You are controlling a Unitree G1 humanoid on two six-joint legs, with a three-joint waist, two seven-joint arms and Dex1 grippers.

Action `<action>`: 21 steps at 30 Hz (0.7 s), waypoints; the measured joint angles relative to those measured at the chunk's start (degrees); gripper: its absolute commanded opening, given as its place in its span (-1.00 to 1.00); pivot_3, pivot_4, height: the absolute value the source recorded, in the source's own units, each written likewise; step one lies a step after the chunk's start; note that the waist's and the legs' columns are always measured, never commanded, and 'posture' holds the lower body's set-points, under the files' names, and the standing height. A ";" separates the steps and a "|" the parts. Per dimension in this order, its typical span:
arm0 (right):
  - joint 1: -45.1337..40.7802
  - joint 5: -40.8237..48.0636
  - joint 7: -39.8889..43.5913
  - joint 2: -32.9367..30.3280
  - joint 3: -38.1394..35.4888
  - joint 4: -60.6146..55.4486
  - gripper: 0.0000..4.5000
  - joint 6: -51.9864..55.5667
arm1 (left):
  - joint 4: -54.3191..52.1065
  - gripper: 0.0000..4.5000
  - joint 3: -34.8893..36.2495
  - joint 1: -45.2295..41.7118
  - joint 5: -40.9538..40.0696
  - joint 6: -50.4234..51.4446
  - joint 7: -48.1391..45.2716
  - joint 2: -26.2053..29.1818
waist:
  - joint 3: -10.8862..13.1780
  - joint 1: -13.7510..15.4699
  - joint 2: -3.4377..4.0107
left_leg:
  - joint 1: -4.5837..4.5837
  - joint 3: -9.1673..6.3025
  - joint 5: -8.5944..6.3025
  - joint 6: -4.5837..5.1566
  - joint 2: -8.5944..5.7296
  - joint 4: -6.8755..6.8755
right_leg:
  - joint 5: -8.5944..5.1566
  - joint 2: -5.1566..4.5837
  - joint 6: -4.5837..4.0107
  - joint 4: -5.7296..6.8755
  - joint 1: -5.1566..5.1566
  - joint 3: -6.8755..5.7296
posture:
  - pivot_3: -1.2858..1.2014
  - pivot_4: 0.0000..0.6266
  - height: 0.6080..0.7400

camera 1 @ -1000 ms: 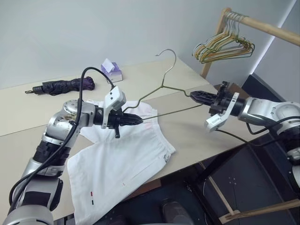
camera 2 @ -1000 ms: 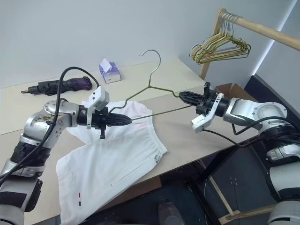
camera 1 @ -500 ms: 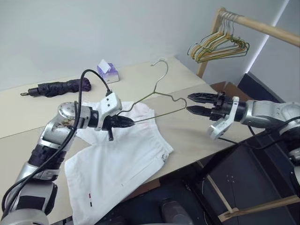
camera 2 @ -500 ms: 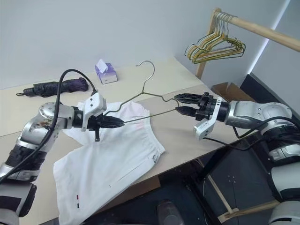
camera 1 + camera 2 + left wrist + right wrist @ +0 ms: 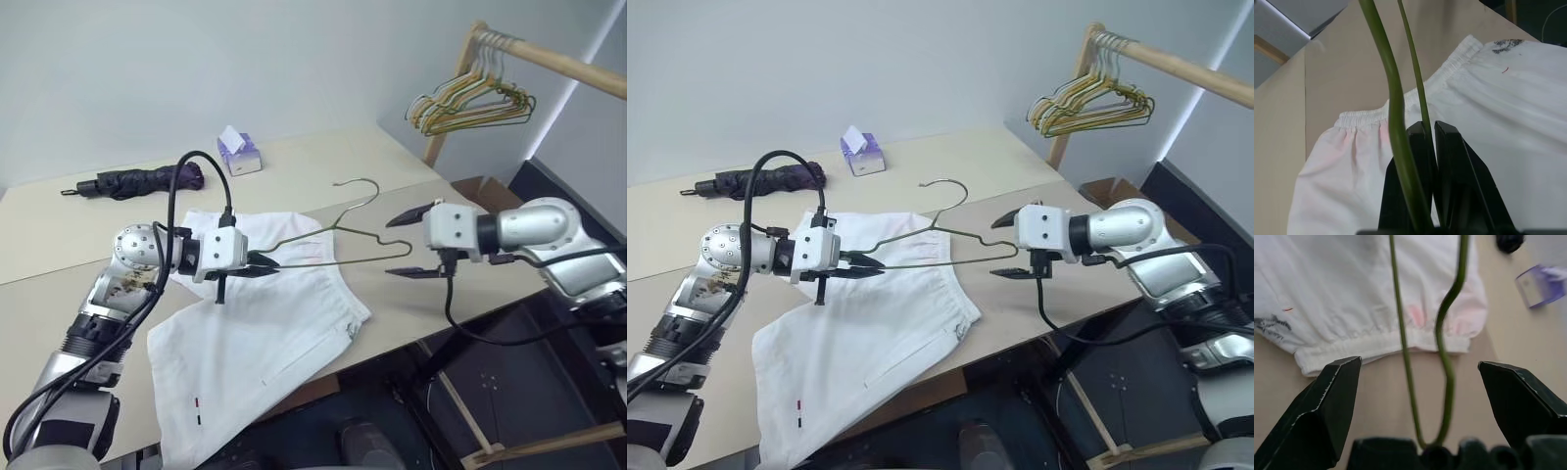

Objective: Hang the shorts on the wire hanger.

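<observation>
Since a second ago: right gripper let go of the wire hanger and now has its fingers spread wide, one above and one below the hanger's near corner. The hanger has rolled from upright, hook up, to nearly flat, hook now pointing away over the table.

Left gripper is clamped on the hanger's far corner; the left wrist view shows the fingers pinched tight with the wire running up from between them. That is the only grip on the hanger, which is held in the air above the shorts.

From the right wrist view the bent end of the hanger sits in the gap between the two wide-apart fingers, not touching either pad as far as I can tell.

Shorts lie flat on the table, under and in front of the left gripper, one leg reaching the near table edge. Waistband faces the right arm; pinkish tint near it, small red and dark marks near the hem. Not threaded on the hanger.

Further back on the table: a purple tissue box and a folded dark umbrella. On the right, a wooden rail with a bunch of wire hangers.
</observation>
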 measured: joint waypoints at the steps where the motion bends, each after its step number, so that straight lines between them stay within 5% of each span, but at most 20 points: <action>1: -0.26 -0.78 0.60 1.00 0.00 0.09 0.99 1.16 | 0.00 -1.00 0.16 0.00 -0.14 0.03 -0.08 -0.07 | 0.00 0.18 0.00 | -0.15 0.00 0.00 0.00 -0.01 0.11 | 0.00 0.00 0.00 0.15 -0.15 0.00 | -0.13 -1.00 1.00; 5: -0.90 -5.18 1.75 4.75 -0.08 1.08 0.72 3.37 | -0.06 -1.00 0.28 -0.13 -0.30 0.08 -0.23 -0.53 | 0.00 1.31 0.00 | -0.53 0.04 -0.01 0.01 -0.10 0.55 | -0.01 -0.06 0.02 0.53 -0.54 0.03 | -0.12 -1.00 1.00; 16: -1.16 -8.84 6.54 7.65 -4.09 2.28 -0.94 4.50 | -0.07 -1.00 0.28 -0.12 0.10 -0.63 -1.45 -0.42 | 0.00 2.78 0.00 | -0.52 0.08 0.00 0.02 -0.15 0.58 | -0.02 -0.04 0.05 0.56 -0.54 0.03 | -0.13 -1.00 1.00; 21: -0.69 -9.87 8.20 8.00 -4.47 1.44 -0.97 4.48 | -0.06 -1.00 0.36 -0.12 0.58 -1.24 -2.10 -0.21 | 0.00 2.82 0.00 | -0.52 0.09 0.00 0.02 -0.14 0.58 | -0.02 -0.02 0.05 0.55 -0.54 0.02 | -0.13 -1.00 1.00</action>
